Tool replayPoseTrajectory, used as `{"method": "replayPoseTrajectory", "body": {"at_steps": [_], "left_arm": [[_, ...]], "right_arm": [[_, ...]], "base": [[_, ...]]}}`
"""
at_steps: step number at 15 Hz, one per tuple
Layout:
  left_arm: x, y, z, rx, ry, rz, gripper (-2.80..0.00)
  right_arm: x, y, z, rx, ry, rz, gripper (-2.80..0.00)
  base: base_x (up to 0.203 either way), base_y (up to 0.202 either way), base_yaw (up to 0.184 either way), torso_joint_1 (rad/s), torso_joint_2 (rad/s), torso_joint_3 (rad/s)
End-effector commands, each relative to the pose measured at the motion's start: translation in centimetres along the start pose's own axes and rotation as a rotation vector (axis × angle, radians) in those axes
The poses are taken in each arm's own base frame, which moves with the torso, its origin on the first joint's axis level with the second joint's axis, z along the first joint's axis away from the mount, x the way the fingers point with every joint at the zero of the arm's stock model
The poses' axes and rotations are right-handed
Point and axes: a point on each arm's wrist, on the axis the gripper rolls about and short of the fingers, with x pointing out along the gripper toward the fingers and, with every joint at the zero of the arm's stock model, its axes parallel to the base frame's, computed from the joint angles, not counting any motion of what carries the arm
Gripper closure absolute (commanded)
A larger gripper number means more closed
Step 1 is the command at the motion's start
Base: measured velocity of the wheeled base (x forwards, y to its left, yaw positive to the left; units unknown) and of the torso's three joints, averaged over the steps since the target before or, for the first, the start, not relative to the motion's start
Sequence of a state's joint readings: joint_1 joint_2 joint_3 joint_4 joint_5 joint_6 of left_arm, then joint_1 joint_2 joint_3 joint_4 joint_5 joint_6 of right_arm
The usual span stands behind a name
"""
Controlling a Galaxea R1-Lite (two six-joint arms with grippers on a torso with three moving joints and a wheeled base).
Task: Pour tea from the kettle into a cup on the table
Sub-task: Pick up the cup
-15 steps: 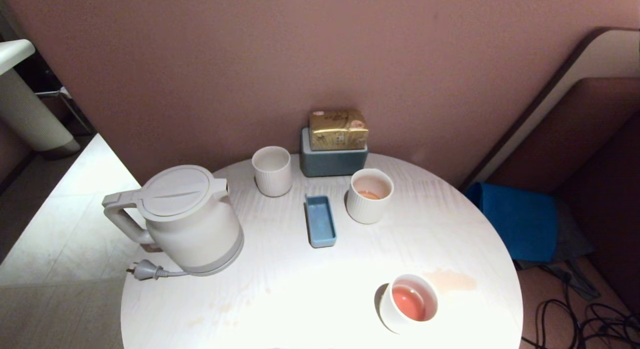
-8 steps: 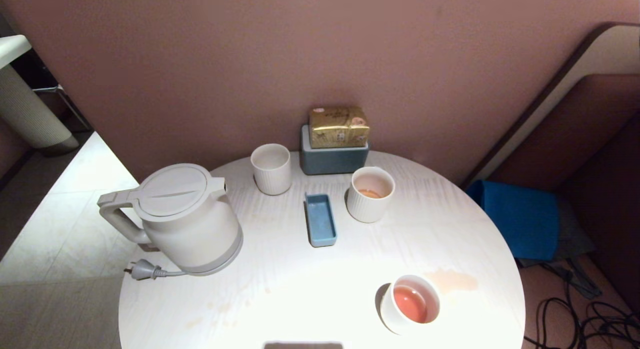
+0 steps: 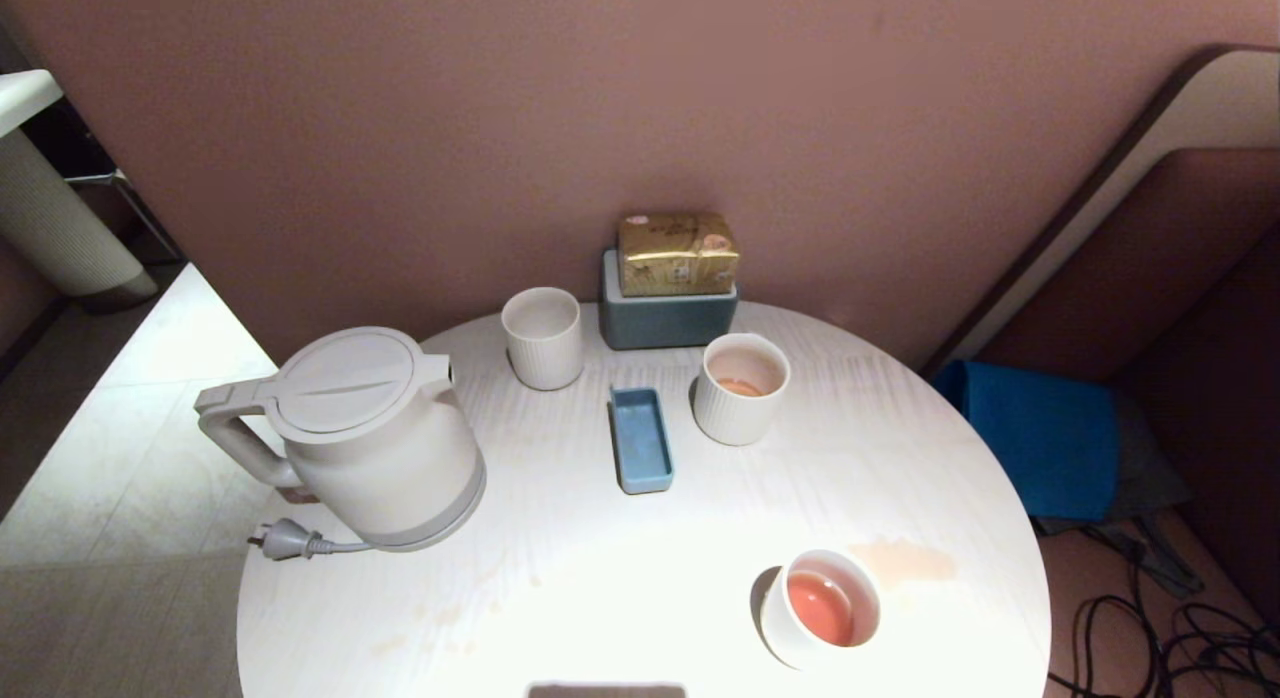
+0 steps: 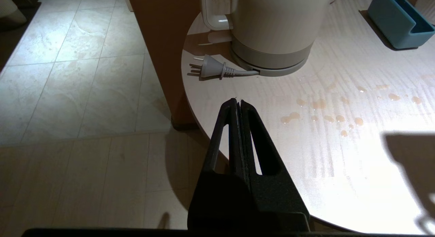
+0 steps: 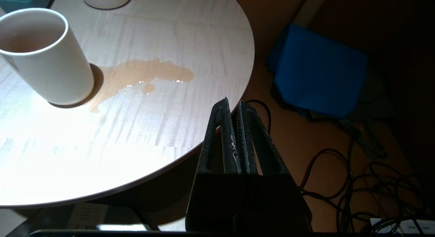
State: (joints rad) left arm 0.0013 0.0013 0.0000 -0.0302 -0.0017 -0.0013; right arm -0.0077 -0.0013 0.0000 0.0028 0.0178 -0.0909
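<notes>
Counter (image 3: 600, 578): round, white, stained. Kettle (image 3: 375, 438) at 9 o'clock, lid on, upright, plug (image 3: 285, 541) loose beside its base. Ribbed mug (image 3: 741, 389) at 1 o'clock, a little tea (image 3: 740, 387) in its bottom. Ribbed tumbler (image 3: 543, 339) at 11 o'clock. Smooth cup (image 3: 820, 608) at 5 o'clock, holding pink liquid, a spill (image 3: 905, 560) beside it. Blue tray (image 3: 639, 440) at centre. Left claw (image 4: 237, 103) clenched, empty, off the counter's edge near the plug. Right claw (image 5: 232, 103) clenched, empty, at the counter's edge near the spill.

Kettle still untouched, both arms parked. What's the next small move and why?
Probably open the left gripper and reach for the kettle handle. Both the left and the right gripper are shut, empty, short of the table; the handle faces the robot's left, nearest that arm.
</notes>
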Motion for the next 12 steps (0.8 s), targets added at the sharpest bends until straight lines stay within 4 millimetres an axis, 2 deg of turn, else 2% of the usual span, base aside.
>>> {"method": "replayPoseTrajectory", "body": {"at_steps": [1, 9, 12], "left_arm": [[0.0, 0.0, 0.01, 0.0, 0.0, 0.0, 0.0], [0.0, 0.0, 0.01, 0.001, 0.0, 0.0, 0.0], [0.0, 0.0, 0.01, 0.0, 0.0, 0.0, 0.0]], "right_arm": [[0.01, 0.0, 0.0, -0.001, 0.002, 0.001, 0.0], [0.01, 0.0, 0.0, -0.001, 0.001, 0.001, 0.0], [0.01, -0.03, -0.02, 0.094, 0.004, -0.014, 0.0]], "base": [[0.0, 0.0, 0.0, 0.0, 0.0, 0.0], [0.0, 0.0, 0.0, 0.0, 0.0, 0.0], [0.0, 0.0, 0.0, 0.0, 0.0, 0.0]]}}
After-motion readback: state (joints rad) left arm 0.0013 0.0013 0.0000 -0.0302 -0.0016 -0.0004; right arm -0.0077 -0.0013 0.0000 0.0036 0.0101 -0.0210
